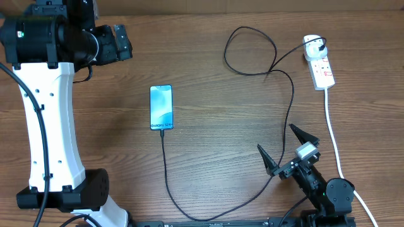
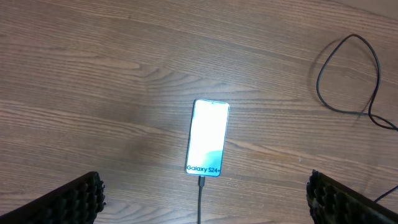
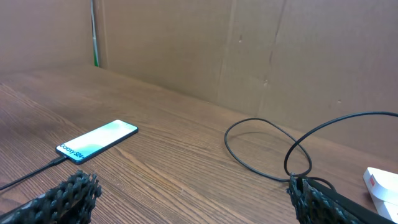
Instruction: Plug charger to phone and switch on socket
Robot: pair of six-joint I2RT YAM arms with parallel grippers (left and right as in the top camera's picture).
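Observation:
The phone [image 1: 161, 107] lies flat mid-table with its screen lit and "Galaxy S24" text showing. The charger's black cable [image 1: 166, 170] has its connector tip in the phone's bottom edge [image 2: 201, 182]. It runs along the front edge, up the right side and through a loop to a white plug [image 1: 314, 45] in the socket [image 1: 322, 69] at the far right. My left gripper [image 1: 125, 42] is open and empty, high at the far left, looking down on the phone [image 2: 208, 138]. My right gripper [image 1: 276, 137] is open and empty, front right, close beside the cable.
The socket's thick white cord [image 1: 332, 129] runs toward the front right, past my right arm. In the right wrist view a cardboard wall [image 3: 249, 50] stands behind the table, with the cable loop [image 3: 261, 149] and the socket's corner [image 3: 382, 186] ahead.

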